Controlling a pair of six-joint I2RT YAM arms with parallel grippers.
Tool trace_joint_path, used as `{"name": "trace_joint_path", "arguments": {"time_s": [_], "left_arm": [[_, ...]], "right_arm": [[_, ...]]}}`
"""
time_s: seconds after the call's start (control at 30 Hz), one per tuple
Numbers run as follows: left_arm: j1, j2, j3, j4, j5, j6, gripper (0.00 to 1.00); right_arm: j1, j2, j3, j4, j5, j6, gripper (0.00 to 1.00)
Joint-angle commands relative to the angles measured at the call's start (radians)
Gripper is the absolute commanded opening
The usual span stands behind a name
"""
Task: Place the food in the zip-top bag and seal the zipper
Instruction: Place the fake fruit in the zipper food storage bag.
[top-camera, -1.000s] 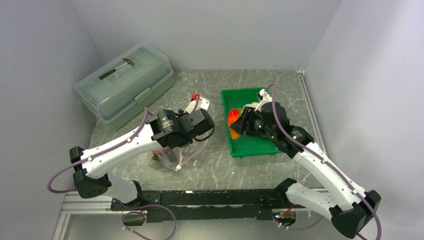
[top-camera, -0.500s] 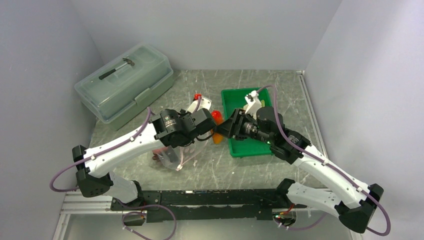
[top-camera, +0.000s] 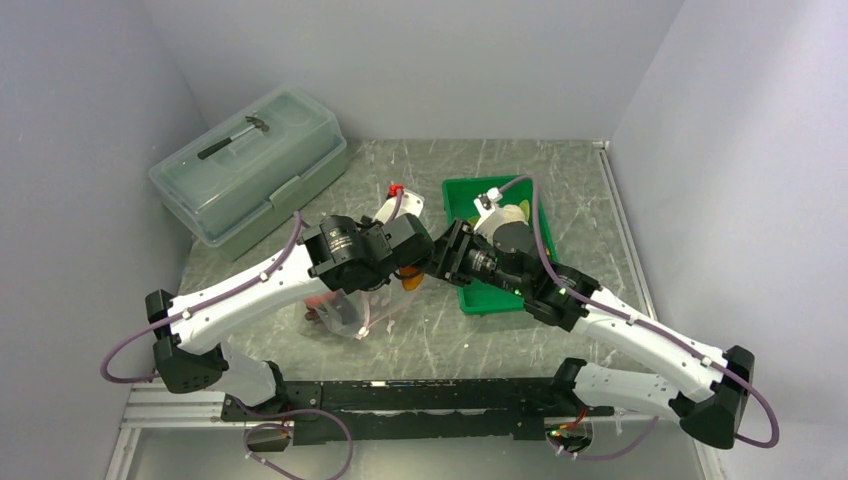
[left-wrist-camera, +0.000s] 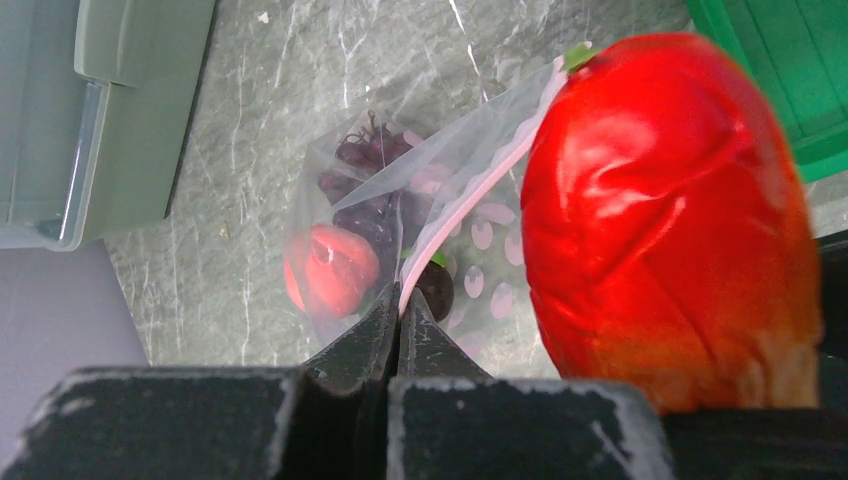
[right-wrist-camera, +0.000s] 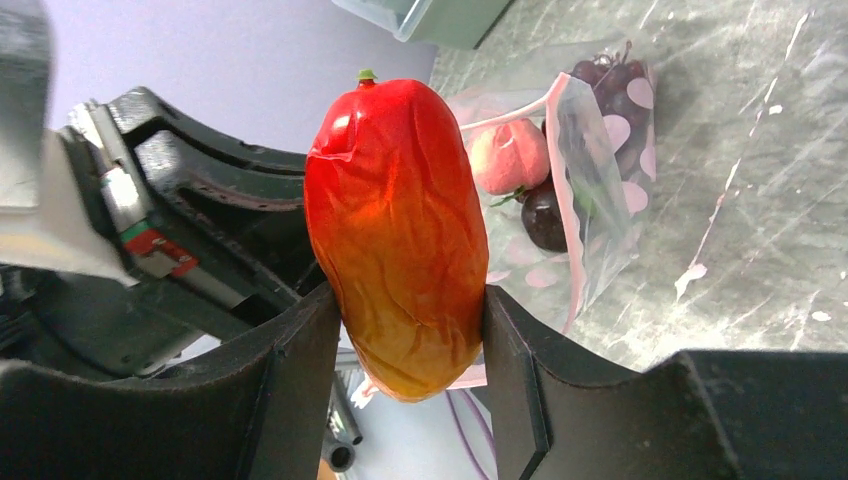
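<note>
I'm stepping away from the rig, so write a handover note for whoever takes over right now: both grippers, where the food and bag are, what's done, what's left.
Left gripper: shut on the zipper, holding the zip-top bag mouth up and open.
Right gripper: shut on the red-orange pepper, poised at the bag mouth, not yet inside.
Done: grape bunch, peach and plum are in the bag.
Left: drop the pepper in, check the green tray, mostly hidden by the right arm, for more food, then seal the zipper.
</note>
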Motion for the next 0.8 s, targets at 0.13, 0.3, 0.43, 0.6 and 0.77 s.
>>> {"name": "trace_joint_path", "arguments": {"time_s": [0.13,0.3,0.43,0.6,0.77], "left_arm": [[-0.004,-0.003,0.051,-0.005,-0.012,-0.033,0.00],[-0.004,-0.007,0.047,-0.001,-0.012,-0.032,0.00],[-0.004,-0.009,0.044,-0.002,-0.013,-0.033,0.00],[-0.004,-0.018,0.042,0.003,-0.012,-0.032,0.00],[-0.004,-0.031,0.038,0.010,-0.006,-0.032,0.00]], "right_arm": [[0.049,0.035,-0.023,0.092,0.100,0.097,0.36],[0.079,0.083,-0.028,0.107,0.110,0.129,0.36],[0.095,0.103,-0.039,0.117,0.124,0.143,0.36],[0.103,0.121,-0.035,0.098,0.152,0.143,0.37],[0.104,0.142,-0.021,0.053,0.196,0.142,0.38]]}}
